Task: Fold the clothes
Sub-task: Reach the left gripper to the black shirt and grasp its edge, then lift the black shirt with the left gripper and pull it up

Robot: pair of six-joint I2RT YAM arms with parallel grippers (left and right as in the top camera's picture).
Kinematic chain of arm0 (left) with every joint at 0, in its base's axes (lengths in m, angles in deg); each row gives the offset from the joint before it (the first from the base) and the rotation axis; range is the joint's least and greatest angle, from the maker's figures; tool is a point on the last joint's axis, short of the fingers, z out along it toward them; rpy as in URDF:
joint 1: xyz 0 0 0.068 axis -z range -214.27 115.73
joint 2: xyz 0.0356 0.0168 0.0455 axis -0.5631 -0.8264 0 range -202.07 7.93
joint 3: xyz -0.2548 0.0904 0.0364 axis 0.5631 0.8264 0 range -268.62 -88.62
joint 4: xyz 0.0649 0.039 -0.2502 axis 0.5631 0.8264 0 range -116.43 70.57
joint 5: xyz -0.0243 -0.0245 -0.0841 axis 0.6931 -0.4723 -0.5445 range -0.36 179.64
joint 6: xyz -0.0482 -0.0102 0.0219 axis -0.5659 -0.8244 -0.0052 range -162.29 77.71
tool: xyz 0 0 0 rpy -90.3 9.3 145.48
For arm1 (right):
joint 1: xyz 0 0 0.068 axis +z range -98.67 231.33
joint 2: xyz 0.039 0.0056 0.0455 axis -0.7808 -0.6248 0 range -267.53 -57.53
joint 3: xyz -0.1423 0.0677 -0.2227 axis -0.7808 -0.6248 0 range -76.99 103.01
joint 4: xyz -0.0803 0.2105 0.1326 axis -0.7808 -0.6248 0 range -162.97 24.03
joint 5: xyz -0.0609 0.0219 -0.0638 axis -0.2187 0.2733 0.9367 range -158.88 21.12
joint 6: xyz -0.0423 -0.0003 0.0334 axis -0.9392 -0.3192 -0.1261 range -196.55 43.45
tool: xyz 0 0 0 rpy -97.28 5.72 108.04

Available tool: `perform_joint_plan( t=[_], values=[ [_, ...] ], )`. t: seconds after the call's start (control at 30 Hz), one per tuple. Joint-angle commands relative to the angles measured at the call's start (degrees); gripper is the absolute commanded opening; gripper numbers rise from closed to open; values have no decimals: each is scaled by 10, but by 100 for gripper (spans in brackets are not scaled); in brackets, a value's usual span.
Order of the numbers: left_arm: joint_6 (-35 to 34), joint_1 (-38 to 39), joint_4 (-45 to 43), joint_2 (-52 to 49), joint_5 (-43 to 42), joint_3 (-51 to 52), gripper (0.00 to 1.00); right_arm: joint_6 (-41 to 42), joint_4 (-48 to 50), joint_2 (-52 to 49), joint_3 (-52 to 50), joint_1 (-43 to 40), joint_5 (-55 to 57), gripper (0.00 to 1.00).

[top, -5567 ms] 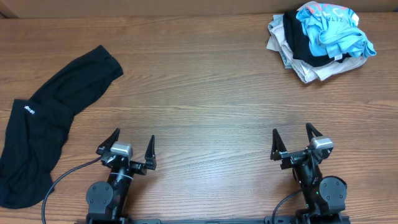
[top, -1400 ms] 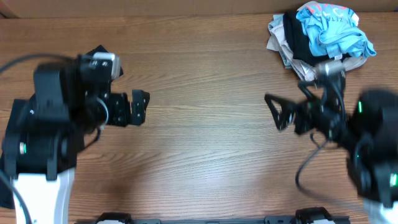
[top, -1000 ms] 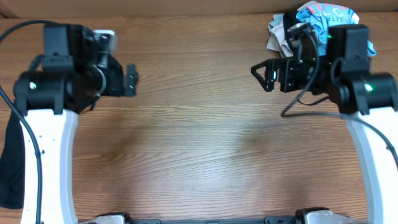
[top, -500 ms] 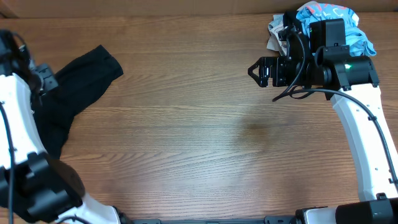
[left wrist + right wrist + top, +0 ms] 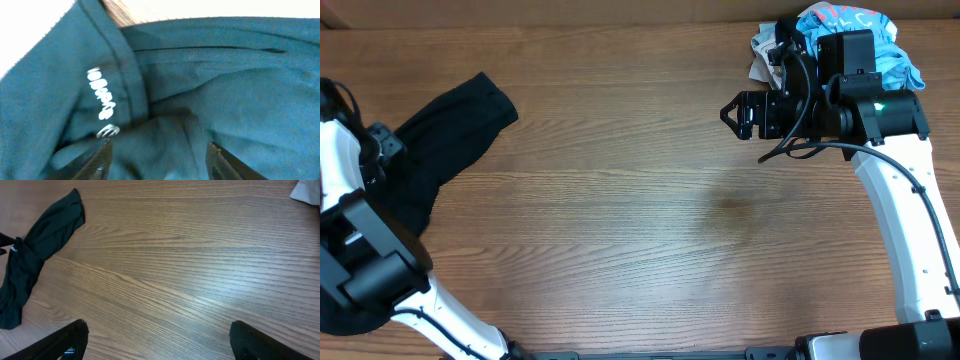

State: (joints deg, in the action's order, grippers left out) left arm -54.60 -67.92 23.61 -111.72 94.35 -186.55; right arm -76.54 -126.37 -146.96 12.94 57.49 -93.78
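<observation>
The black T-shirt (image 5: 455,125) lies crumpled in a long strip at the table's left side, running from the back toward the front left. My left gripper (image 5: 378,150) is low over its middle, by the small white logo. In the left wrist view black fabric (image 5: 210,85) fills the frame, the logo (image 5: 102,100) shows, and the open fingers (image 5: 160,160) straddle a fold without closing on it. My right gripper (image 5: 740,113) is open and empty, held above bare table at the back right. The right wrist view (image 5: 160,345) shows the shirt (image 5: 35,255) far off.
A pile of other clothes (image 5: 865,45), light-blue on top of beige and dark pieces, sits at the back right corner just behind my right arm. A pale edge of it shows in the right wrist view (image 5: 307,190). The wooden table (image 5: 640,220) spans the middle.
Both arms rose from their rest at the front edge. The left swung out to the black T-shirt and came down over it. The right moved back toward the pile and has held still lately.
</observation>
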Motion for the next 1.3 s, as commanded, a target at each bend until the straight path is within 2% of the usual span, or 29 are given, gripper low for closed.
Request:
perform_joint_plan(
  t=[0.0,0.17,0.27,0.33,0.47,0.5,1.0,1.27],
  values=[
    [-10,10,-11,-34,-21,-12,67,0,2,-1,12,2,13,94],
    [-11,19,-29,-57,-65,-12,69,0,3,-1,12,2,19,94],
    [-11,22,-37,-58,-74,-12,62,0,3,-1,12,2,20,94],
    [-10,22,-39,-58,-73,-12,50,0,3,-1,12,2,19,94],
    [16,22,-18,-53,-71,-15,9,0,5,-1,12,2,19,94],
    [16,22,-9,-49,-71,-17,4,0,6,-1,12,2,19,93],
    [15,28,197,44,-77,-144,4,0,3,-1,12,2,19,86],
    [8,77,276,133,-191,-178,4,0,3,-1,12,2,17,84]
  ],
)
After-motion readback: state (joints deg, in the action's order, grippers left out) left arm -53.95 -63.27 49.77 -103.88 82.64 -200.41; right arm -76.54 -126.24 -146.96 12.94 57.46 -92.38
